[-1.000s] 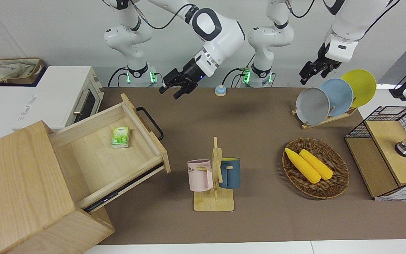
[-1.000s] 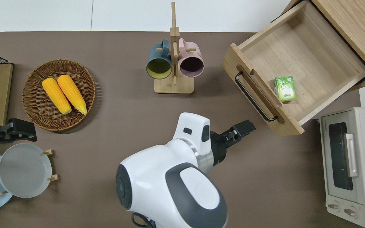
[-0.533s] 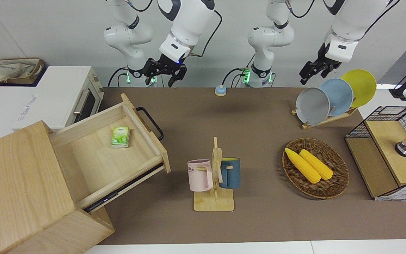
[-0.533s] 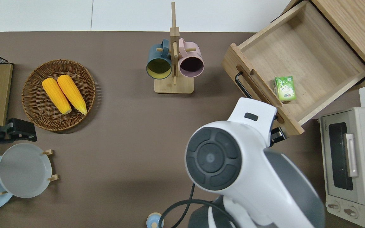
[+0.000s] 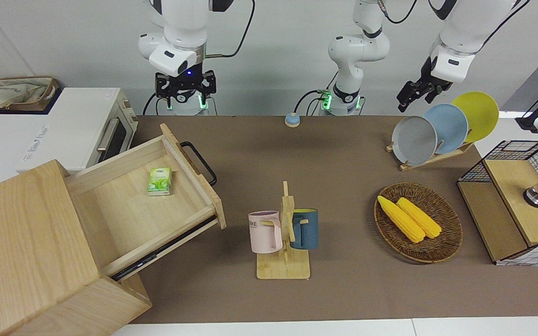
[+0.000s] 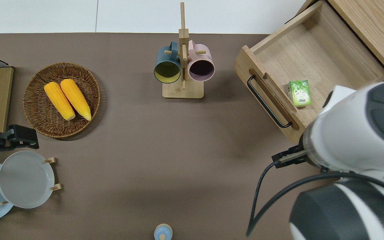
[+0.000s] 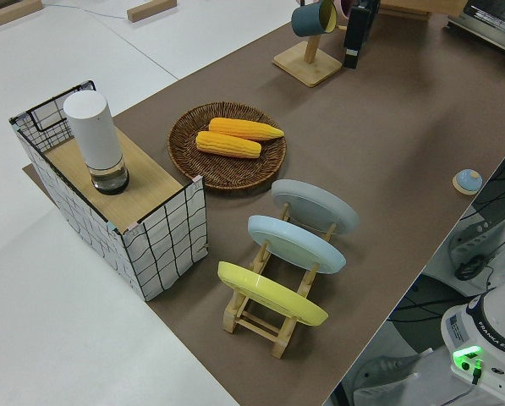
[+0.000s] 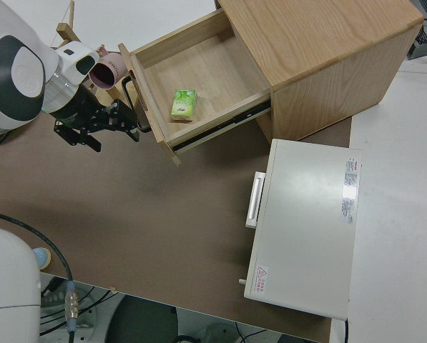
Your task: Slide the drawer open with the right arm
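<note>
Drawer [image 5: 147, 205] stands pulled out of cabinet [image 5: 31, 247], right arm's end of table. You grip stiff bar handle [image 5: 199, 163] mid-span; likely glides easily. Right gripper [image 5: 186, 91] raised, empty, fingers spread. Left arm parked.

A: How many things are around the wooden mug stand [image 5: 284, 261]?

B: On it hang two mugs, one pink ceramic mug [image 5: 265, 232] and one dark blue ceramic mug [image 5: 304, 228]. Beside the stand, toward the left arm's end, is one round woven wicker basket [image 5: 446, 246] with two yellow corn cobs [image 5: 409, 219].

A: And plates?

B: Three round plates, nearer to the robots than the stand: one grey plate [image 5: 414, 140], one light blue plate [image 5: 450, 124], one yellow plate [image 5: 480, 113]. Also one small green carton [image 5: 159, 181].
</note>
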{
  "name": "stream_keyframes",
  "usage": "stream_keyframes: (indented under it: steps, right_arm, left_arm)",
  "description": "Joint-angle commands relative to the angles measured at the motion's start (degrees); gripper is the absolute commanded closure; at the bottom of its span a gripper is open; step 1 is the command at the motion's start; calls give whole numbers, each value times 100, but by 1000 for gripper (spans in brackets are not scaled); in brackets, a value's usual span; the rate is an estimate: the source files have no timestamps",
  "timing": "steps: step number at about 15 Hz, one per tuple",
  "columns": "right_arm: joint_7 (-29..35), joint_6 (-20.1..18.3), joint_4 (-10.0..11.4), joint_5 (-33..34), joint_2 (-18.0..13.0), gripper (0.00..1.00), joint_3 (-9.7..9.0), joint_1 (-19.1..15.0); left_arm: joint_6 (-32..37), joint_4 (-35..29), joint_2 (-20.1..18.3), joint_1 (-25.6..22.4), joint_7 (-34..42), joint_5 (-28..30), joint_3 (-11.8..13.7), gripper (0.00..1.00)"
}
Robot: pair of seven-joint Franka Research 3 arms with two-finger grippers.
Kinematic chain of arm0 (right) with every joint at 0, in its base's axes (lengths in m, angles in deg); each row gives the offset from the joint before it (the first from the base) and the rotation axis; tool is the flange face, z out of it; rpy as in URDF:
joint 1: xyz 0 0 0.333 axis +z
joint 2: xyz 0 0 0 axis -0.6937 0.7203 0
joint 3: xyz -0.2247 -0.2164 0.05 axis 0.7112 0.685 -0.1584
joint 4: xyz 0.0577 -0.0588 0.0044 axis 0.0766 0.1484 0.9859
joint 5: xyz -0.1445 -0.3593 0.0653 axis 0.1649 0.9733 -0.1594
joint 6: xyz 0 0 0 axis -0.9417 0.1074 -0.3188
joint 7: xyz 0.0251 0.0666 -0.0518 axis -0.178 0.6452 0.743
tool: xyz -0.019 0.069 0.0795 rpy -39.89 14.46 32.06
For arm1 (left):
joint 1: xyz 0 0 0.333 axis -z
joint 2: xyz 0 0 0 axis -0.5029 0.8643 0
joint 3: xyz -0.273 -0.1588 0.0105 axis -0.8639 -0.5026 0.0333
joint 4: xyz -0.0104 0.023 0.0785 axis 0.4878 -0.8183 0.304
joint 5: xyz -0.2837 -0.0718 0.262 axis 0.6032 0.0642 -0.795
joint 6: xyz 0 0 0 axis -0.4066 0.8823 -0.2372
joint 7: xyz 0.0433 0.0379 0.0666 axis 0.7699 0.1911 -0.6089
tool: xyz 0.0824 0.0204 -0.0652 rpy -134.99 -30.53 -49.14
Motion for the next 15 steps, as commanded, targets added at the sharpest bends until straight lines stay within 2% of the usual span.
stream_keyframes:
  steps: [1, 3, 8, 15]
  right_arm:
    - [-308, 181, 268, -604, -220, 15, 235, -374]
    - [-405, 172, 268, -754, -220, 15, 481, -391]
    - [-502, 181, 250, -992, -220, 15, 877, -479]
    - [-458, 198, 241, -738, -220, 15, 904, -462]
  left_arm:
    - [12, 2, -48, 23, 54, 30, 35, 7]
    - [12, 2, -48, 23, 54, 30, 35, 7]
    - [12, 2, -48, 23, 54, 30, 35, 7]
    - [12, 2, -48, 23, 63, 30, 35, 7]
